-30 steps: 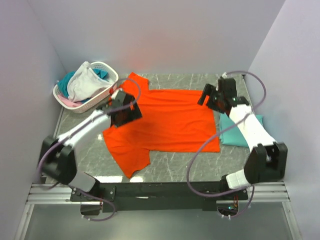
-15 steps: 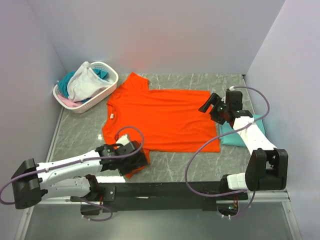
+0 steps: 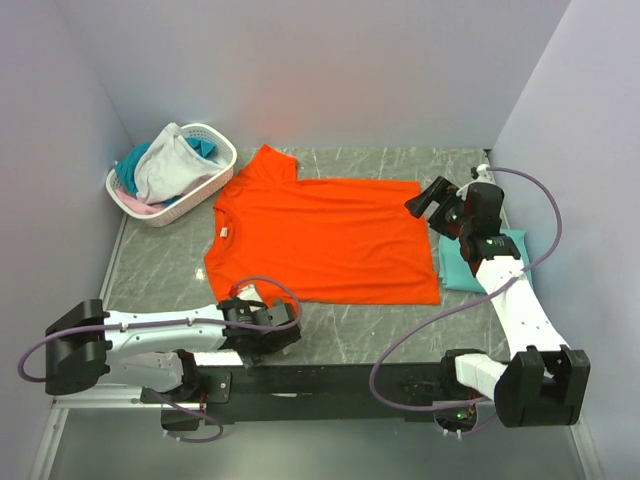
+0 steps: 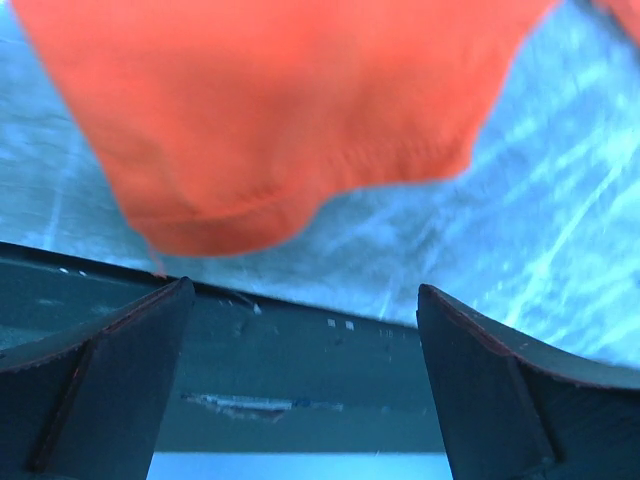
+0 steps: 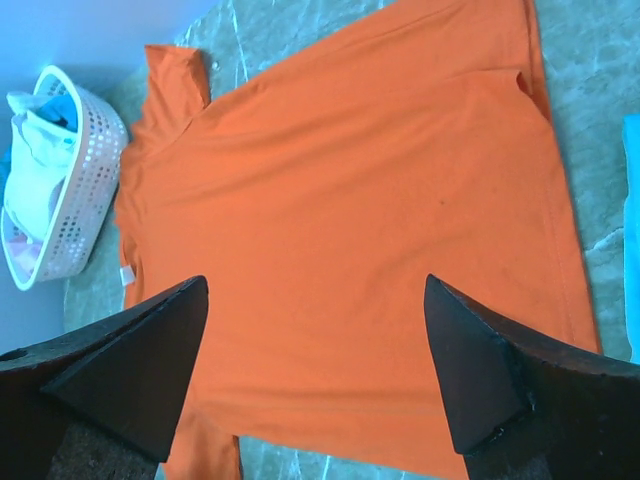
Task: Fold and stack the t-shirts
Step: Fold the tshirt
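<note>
Your orange t-shirt (image 3: 325,235) lay spread flat across the middle of the desk (image 3: 160,270), collar toward the left and hem toward the right. Its far sleeve pointed at the back wall. Your left claw (image 4: 305,290) sat low at the near edge of the desk, jaws spread wide and holding nothing. The near sleeve lay just ahead of its fingers, clear of both. Your right claw (image 5: 315,283) hung above the shirt's hem end, likewise wide apart and empty, with most of the shirt in its view. A folded teal t-shirt (image 3: 470,265) lay on the desk just beside the hem, partly under the right arm. The white basket (image 3: 215,175) stood at the far left corner, holding white (image 3: 170,165), teal and pink garments in a loose heap.
</note>
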Robot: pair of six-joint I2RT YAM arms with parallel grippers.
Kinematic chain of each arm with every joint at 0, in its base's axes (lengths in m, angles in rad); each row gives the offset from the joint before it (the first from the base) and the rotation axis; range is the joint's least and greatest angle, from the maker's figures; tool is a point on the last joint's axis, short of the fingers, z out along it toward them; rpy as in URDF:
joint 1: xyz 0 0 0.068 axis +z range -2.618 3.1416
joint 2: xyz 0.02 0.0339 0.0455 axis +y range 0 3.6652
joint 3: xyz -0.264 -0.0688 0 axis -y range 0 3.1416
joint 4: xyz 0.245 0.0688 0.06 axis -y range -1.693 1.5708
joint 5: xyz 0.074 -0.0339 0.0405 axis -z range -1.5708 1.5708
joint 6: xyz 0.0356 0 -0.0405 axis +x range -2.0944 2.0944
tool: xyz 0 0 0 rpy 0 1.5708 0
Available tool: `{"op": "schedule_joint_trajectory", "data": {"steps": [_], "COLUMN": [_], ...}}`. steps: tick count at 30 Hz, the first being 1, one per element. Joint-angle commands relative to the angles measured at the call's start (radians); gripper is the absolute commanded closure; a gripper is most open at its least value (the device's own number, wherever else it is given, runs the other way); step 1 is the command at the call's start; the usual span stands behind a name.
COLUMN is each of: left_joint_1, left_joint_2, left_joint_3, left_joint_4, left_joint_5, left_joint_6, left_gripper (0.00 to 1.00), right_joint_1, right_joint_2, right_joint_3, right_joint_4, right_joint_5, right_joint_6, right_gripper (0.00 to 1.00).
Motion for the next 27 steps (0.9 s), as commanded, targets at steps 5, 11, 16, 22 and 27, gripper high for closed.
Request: {"op": "schedule_joint_trajectory", "data": {"steps": [5, 11, 16, 22, 27], "left_joint_1": [0.093, 0.141, 0.164, 0.165, 0.165], "left_joint_2": [-0.084, -0.094, -0.097, -0.147, -0.205], "left_joint_3": [-0.102, -0.120, -0.119, -0.140, -0.160], "left_joint_4": [0.058, 0.059, 0.053, 0.010, 0.002], "left_joint_5": [-0.083, -0.104, -0.101, -0.081, -0.092], "left_joint_6": [-0.107, -0.106, -0.083, -0.096, -0.076], "left_gripper": [0.02, 0.16, 0.44, 0.90, 0.98], "right_joint_1": [-0.002, 0.019, 0.082, 0.105, 0.128], "right_joint_2": [-0.042, -0.057, -0.059, -0.131, -0.205], "right_joint_3": [-0.045, -0.075, -0.095, -0.216, -0.313], "right_joint_4": [0.050, 0.026, -0.123, -0.238, -0.319], "right_joint_5": [-0.087, -0.099, 0.058, 0.139, 0.166], "right_joint_6": [-0.045, -0.058, -0.104, -0.036, 0.053], "right_gripper": [0.06, 0.07, 0.08, 0.09, 0.09]}}
